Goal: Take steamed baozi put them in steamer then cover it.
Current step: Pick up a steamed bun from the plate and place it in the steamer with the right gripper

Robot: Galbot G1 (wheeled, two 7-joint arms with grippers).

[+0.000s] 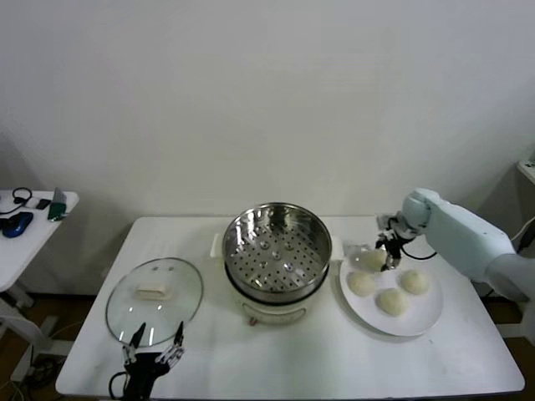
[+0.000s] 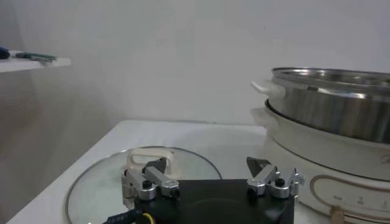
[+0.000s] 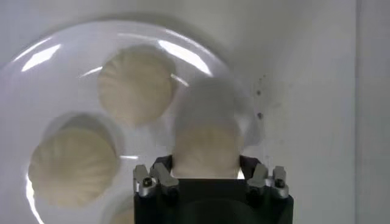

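A glass lid and white plate sit on the white table.

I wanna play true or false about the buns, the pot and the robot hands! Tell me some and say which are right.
1. The steamer already has buns inside. False: its tray is bare.
2. The right gripper holds a baozi. True.
3. Three buns lie on the plate. True.
4. The glass lid sits on the steamer. False: it lies on the table beside it.
5. The left gripper grips the lid. False: it is open and empty, near the lid.
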